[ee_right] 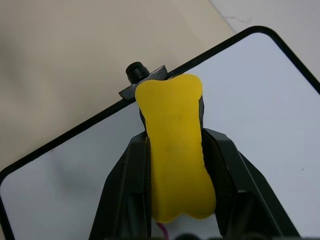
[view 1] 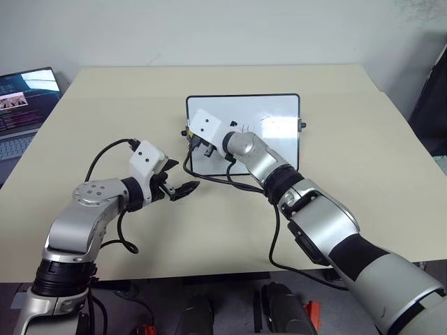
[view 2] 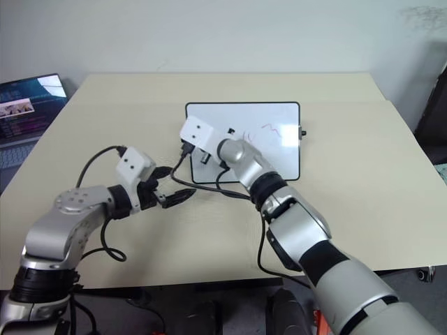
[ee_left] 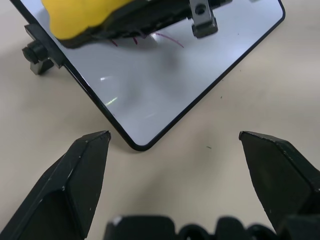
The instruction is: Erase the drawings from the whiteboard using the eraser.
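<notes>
While clamped in the right gripper [ee_right: 176,170], the eraser [ee_right: 176,155] hid part of the drawings [view 2: 269,130]. Left gripper [ee_left: 175,145] gaped empty at the whiteboard's [view 1: 279,112] seven o'clock corner.

Yellow eraser [ee_right: 176,155] (darker underside), red drawings [view 2: 269,130], glossy white black-framed whiteboard [view 1: 279,112], beige table [view 1: 105,112]

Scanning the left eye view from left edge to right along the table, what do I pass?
laptop → left gripper → right gripper's white wrist module → red drawings on the whiteboard → whiteboard's right side knob.

Black-framed whiteboard [view 2: 279,150] standing on table, faint red drawings [view 2: 269,130], yellow bone-shaped eraser [ee_right: 176,150] apparently touching it
</notes>
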Robot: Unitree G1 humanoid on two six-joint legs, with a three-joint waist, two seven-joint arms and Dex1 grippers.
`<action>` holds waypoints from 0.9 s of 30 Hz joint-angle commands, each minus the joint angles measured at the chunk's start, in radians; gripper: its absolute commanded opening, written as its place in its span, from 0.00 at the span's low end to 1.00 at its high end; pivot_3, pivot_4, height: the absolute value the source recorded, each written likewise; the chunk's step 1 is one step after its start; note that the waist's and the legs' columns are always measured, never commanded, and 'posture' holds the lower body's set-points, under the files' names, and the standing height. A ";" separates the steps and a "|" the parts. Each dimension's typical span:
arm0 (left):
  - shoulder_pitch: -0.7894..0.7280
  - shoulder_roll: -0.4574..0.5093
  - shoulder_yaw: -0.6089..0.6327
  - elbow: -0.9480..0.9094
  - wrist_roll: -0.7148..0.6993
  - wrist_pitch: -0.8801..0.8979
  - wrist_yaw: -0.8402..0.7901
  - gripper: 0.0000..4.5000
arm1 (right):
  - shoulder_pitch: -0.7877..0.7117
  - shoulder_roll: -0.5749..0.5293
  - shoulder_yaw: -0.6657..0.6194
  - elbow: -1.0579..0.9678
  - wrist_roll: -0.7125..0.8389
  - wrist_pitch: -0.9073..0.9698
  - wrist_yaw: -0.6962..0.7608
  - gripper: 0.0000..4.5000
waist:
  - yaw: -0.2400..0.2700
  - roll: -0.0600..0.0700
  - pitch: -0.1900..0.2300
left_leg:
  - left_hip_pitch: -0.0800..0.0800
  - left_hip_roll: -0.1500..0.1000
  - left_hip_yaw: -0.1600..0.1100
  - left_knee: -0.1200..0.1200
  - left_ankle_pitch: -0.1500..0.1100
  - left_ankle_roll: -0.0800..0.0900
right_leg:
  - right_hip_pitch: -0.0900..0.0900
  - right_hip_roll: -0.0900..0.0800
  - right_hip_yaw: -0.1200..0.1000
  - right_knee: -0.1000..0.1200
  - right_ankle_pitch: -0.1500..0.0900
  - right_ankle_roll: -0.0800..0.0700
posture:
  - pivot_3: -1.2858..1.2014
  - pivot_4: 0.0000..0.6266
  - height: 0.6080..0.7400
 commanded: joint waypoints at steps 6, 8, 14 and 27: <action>-0.026 0.002 0.001 -0.008 0.002 -0.027 -0.009 1.00 | 0.101 -0.102 -0.002 -0.013 -0.017 0.047 0.053 0.25 | 0.010 -0.001 -0.001 | 0.004 0.000 -0.001 0.001 0.000 0.000 | 0.006 0.000 -0.001 -0.001 0.000 0.000 | 0.52 0.24 1.00; -0.029 0.000 -0.001 -0.005 0.002 -0.028 -0.011 1.00 | 0.125 -0.130 -0.003 -0.037 -0.020 0.058 0.058 0.25 | 0.011 -0.002 -0.001 | 0.006 0.000 -0.002 0.001 0.000 0.000 | 0.007 0.000 -0.001 -0.001 0.000 0.001 | 0.52 0.24 1.00; -0.049 0.000 -0.011 0.010 0.004 -0.033 -0.021 1.00 | 0.246 -0.240 0.003 -0.178 -0.033 0.108 0.109 0.25 | 0.025 -0.004 -0.004 | 0.007 0.000 -0.002 0.003 0.002 0.001 | 0.009 0.000 -0.002 0.000 0.000 0.003 | 0.52 0.24 1.00; -0.064 0.014 -0.008 0.034 0.011 -0.039 -0.039 1.00 | 0.435 -0.354 0.040 -0.529 -0.045 0.242 0.220 0.25 | 0.036 -0.005 -0.010 | 0.009 0.000 -0.002 0.003 0.003 0.002 | 0.011 0.000 -0.001 0.000 0.000 0.003 | 0.52 0.24 1.00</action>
